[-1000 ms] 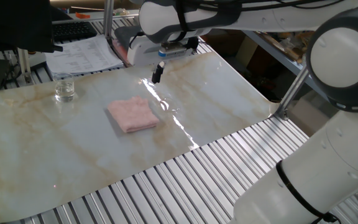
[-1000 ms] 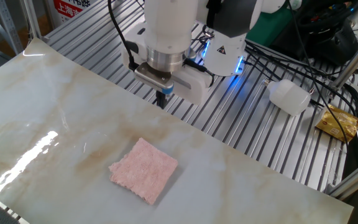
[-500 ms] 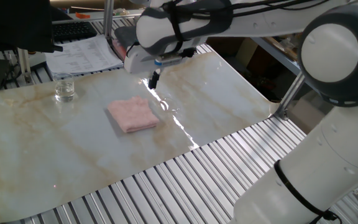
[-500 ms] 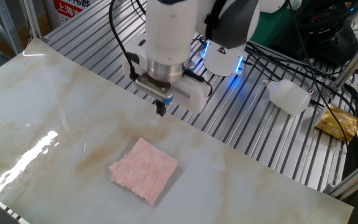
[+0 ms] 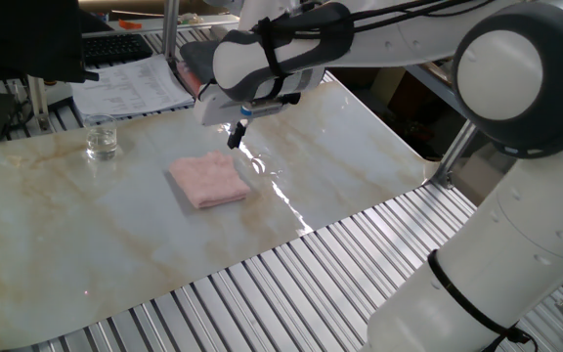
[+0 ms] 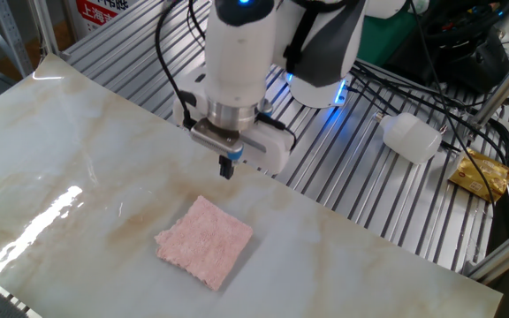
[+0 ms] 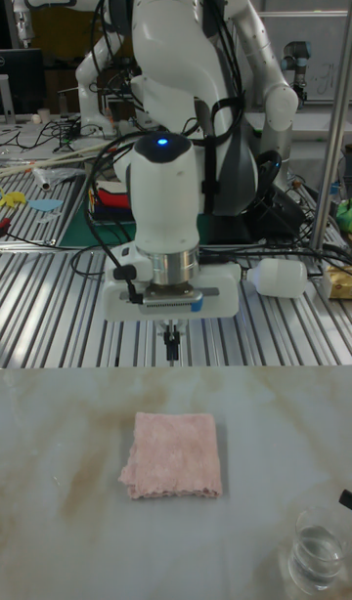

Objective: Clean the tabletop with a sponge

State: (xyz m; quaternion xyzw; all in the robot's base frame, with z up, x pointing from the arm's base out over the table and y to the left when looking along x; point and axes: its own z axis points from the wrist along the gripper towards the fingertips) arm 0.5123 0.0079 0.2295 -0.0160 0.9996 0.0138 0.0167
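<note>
The pale pink sponge [image 5: 209, 180] [image 6: 205, 241] [image 7: 173, 454] lies flat on the cream marble-look tabletop [image 5: 86, 235] [image 6: 69, 168] [image 7: 59, 522]. My gripper [image 5: 234, 136] [image 6: 227, 168] [image 7: 172, 347] hangs above the tabletop's edge, just beyond the sponge and not touching it. Its dark fingers are pressed together with nothing between them.
A clear glass [image 5: 102, 138] [image 7: 316, 553] with water stands on the tabletop near one corner. Ribbed metal slats [image 5: 291, 284] [image 6: 360, 177] surround the sheet. A white bottle [image 6: 411, 136] [image 7: 285, 278] and a yellow packet [image 6: 480, 174] lie on the slats. Papers [image 5: 130, 86] lie behind.
My gripper has moved toward the sponge and lower over the tabletop's edge, staying shut. The sponge has not moved.
</note>
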